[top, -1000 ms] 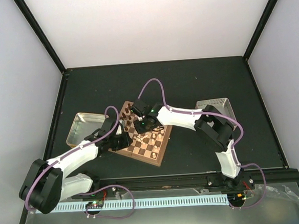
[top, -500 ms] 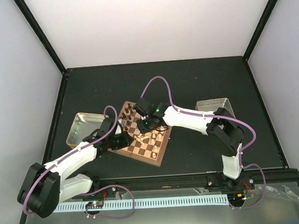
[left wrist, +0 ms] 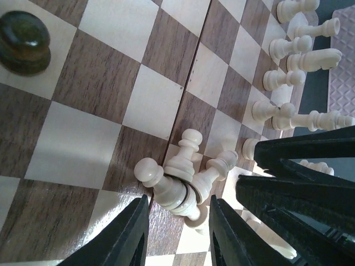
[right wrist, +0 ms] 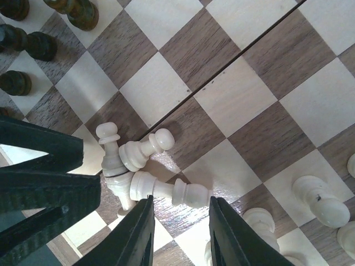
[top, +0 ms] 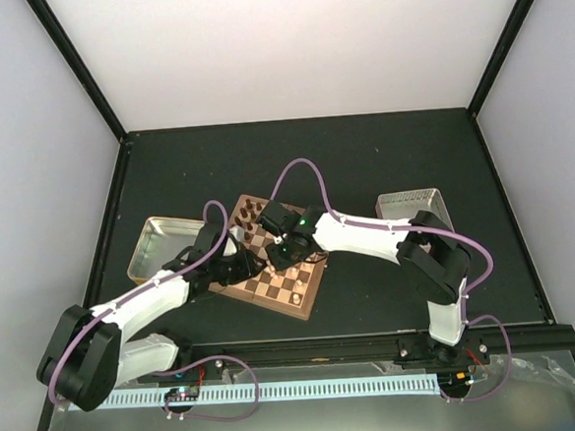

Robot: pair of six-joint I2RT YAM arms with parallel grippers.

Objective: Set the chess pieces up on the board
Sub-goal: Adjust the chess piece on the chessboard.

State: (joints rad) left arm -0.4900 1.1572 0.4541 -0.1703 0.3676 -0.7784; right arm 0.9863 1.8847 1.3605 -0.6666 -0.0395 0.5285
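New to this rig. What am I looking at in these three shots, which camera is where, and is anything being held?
Two robot arms bolted at the near edge of a table, each ending in a two-finger gripper. The wide shot looks down from above; the other two come from wrist cameras. On it: a chessboard, a gold tin tray left of it, a grey tray right. The left gripper and right gripper meet over the chessboard, both open, holding nothing; cream chess pieces lie toppled in a heap at their tips.
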